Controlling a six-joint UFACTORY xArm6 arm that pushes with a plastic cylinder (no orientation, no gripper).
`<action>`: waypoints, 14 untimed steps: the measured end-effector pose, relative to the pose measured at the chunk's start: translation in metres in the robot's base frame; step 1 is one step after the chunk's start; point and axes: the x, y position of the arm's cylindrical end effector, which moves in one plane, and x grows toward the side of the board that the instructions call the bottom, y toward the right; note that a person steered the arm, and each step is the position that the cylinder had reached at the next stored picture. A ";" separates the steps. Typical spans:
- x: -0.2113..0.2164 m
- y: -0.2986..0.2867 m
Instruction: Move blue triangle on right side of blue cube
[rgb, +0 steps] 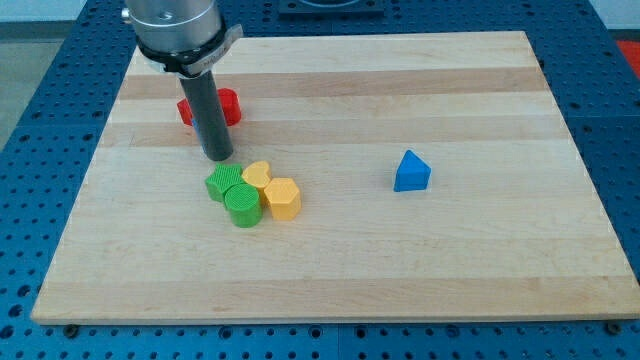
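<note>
The blue triangle (411, 172) lies on the wooden board (450, 260), right of the middle. Only a sliver of the blue cube shows, just left of the rod. My tip (218, 157) rests on the board at the upper left, just above a cluster of green and yellow blocks and far to the left of the blue triangle. The rod stands in front of two red blocks (232, 107) and hides part of them.
The cluster holds a green block (222, 182), a green cylinder (242, 205), a yellow block (258, 175) and a second yellow block (283, 198), all touching. A blue perforated surface (40, 120) surrounds the board.
</note>
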 end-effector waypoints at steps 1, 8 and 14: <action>0.000 -0.003; 0.059 0.341; 0.047 0.192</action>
